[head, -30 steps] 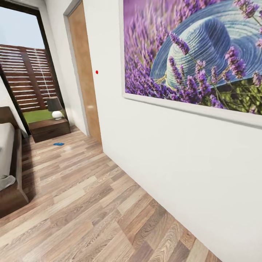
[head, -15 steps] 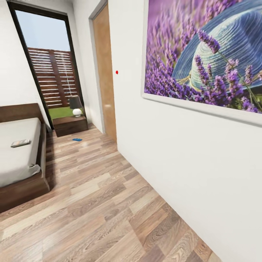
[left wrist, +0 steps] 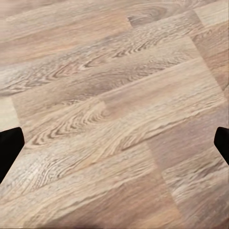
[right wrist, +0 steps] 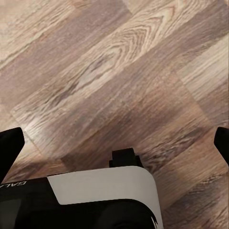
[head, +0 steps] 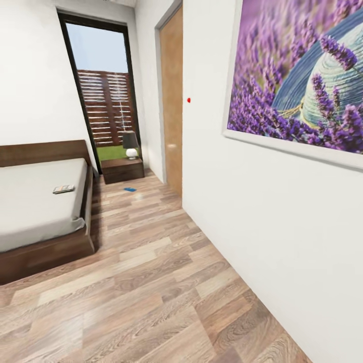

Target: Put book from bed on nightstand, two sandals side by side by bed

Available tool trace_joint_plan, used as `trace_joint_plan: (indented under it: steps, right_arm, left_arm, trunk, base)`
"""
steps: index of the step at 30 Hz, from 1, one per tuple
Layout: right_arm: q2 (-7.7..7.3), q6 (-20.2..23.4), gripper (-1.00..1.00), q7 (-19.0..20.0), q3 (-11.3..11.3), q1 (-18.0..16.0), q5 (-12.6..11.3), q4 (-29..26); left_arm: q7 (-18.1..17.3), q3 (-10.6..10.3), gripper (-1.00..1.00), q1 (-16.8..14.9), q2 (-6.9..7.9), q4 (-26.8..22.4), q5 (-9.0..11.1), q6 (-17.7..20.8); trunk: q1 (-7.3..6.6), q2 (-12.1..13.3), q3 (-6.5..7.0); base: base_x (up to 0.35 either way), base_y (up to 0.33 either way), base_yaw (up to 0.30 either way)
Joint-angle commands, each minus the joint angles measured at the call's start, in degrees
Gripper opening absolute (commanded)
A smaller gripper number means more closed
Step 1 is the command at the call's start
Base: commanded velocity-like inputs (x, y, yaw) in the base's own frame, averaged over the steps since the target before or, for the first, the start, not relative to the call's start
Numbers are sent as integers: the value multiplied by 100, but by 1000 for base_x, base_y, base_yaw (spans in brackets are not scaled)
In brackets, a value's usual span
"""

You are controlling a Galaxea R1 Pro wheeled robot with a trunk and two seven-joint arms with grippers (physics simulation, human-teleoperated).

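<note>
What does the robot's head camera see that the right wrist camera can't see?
Head view: the bed with the book lying on it, a nightstand carrying a lamp, one blue sandal on the floor, the window and the lavender picture.

Right wrist view: the right gripper with its dark fingers spread wide apart, and a white and black part of the robot.

Both: the brown wood-plank floor.

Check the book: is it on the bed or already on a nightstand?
On the bed. The book lies flat on the bed's pale mattress near its edge; the nightstand by the window carries a lamp.
</note>
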Motion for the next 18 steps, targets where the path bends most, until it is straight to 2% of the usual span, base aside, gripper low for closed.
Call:
trace_joint_plan:
  steps: [1, 10, 18]
  right_arm:
    - [0, -12, 100, -2, 1, -1, -43, -1]
    - [0, -12, 100, -3, 1, -1, -41, -1]
    - [0, -12, 100, -3, 1, -1, -41, -1]
  left_arm:
    - [-1, -2, 100, -4, -2, 5, 35, -19]
    - [-1, -2, 100, -4, -2, 5, 35, -16]
    - [-1, -2, 100, -4, -3, 5, 35, -20]
  trunk:
    - [-1, -3, -5]
    - [-1, -3, -5]
    - [-1, -3, -5]
  base:
    - [0, 0, 293]
    - [-41, 78, 293]
    - [-33, 13, 293]
